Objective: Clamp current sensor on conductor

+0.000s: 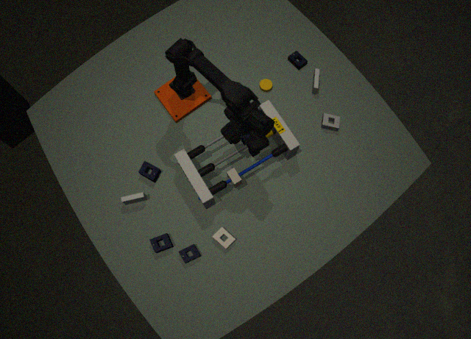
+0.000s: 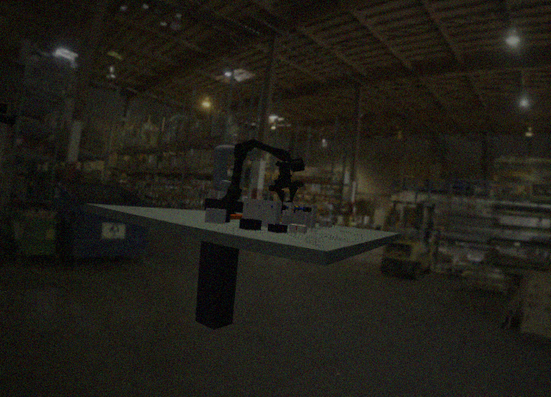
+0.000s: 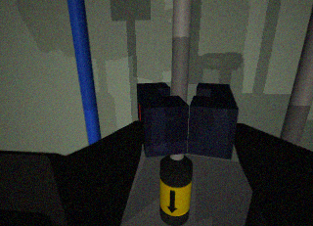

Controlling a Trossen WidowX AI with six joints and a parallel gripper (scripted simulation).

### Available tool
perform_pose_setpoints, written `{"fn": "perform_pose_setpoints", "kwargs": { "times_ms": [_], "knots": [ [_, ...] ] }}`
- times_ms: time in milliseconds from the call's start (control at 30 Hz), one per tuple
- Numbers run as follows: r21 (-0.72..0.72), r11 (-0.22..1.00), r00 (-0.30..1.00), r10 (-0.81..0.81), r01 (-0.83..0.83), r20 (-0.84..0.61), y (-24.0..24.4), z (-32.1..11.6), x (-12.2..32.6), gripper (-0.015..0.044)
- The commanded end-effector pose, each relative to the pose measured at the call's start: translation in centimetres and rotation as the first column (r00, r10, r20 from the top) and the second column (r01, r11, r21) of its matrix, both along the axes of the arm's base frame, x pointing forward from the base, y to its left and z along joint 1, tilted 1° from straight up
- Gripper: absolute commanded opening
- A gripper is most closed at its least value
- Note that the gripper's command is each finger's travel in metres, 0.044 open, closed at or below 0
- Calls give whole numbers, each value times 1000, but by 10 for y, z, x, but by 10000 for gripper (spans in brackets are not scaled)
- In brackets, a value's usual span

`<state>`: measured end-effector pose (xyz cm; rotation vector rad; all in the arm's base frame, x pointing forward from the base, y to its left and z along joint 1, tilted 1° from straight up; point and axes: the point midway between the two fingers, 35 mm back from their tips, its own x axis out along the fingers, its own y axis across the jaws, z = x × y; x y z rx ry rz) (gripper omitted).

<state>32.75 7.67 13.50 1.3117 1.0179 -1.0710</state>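
My gripper (image 3: 188,129) (image 2: 287,199) is shut on the dark navy split-core sensor (image 3: 163,125), whose two halves stand side by side with a thin gap between them. The grey middle conductor (image 3: 181,55) (image 1: 230,158) runs in line with that gap; the sensor hides part of it, so I cannot tell whether it is inside the sensor. A black sleeve with a yellow arrow band (image 3: 183,197) lies just in front of the sensor in the wrist view. The yellow LOAD marker (image 1: 278,126) is on the right-hand white rail. The sensor's own arrow is not visible.
A blue conductor (image 3: 82,55) (image 1: 258,164) runs on one side, carrying a pale block (image 1: 233,176); another grey conductor (image 3: 300,84) runs on the other. A white rail (image 1: 193,177) holds their far ends. Navy and white square pieces, white bars and a yellow disc (image 1: 266,84) lie around.
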Motion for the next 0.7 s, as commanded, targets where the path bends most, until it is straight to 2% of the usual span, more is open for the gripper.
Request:
{"fn": "perform_pose_setpoints", "kwargs": {
  "times_ms": [0,367,667],
  "knots": [
    [6,1000,999,3,-3,-33,1,3,6,0],
    [10,1000,983,3,-1,-183,0,1,15,0],
    [2,1000,988,1,-1,-153,0,-1,11,236]
  ]
}}
